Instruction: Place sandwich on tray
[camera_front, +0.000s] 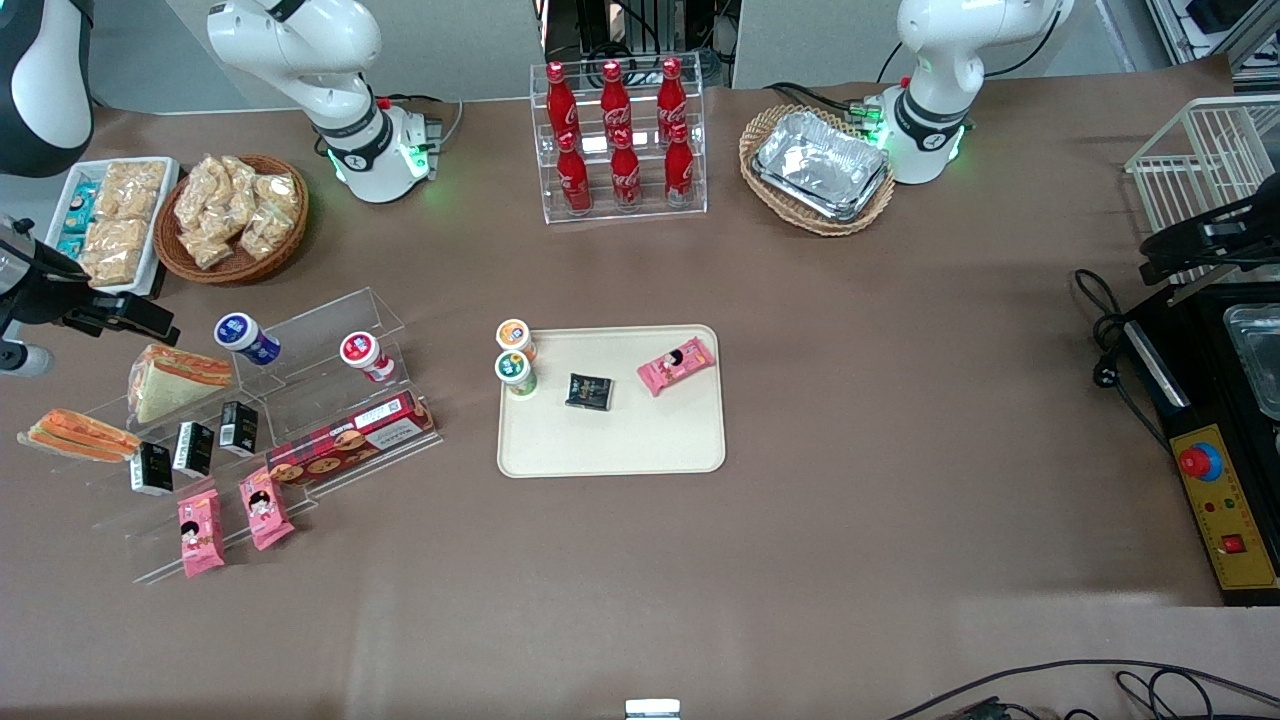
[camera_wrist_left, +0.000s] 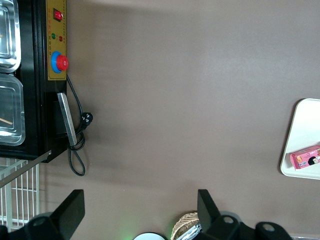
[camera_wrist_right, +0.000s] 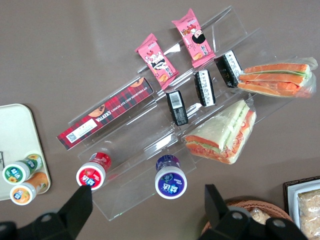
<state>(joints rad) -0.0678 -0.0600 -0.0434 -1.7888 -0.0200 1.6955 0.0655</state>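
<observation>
We see a matte brown desk (camera_front: 850, 560). At the left edge of the front view, the gripper (camera_wrist_right: 145, 210) hangs above the clear acrylic rack (camera_front: 300, 400), fingers spread apart, holding nothing. The clear-wrapped, striped sandwich (camera_front: 80, 437) lies on that rack, well apart from the flat cream tray (camera_front: 640, 440) at centre.

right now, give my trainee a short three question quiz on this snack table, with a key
1. True or false: the sandwich already lies on the tray.
2. How many cups stand at the tray's edge?
3. Where is the gripper? A) over the acrylic display stand B) over the cola bottles

Key:
1. False; it lies on the stand.
2. Two.
3. A, fingers open, holding nothing.
</observation>
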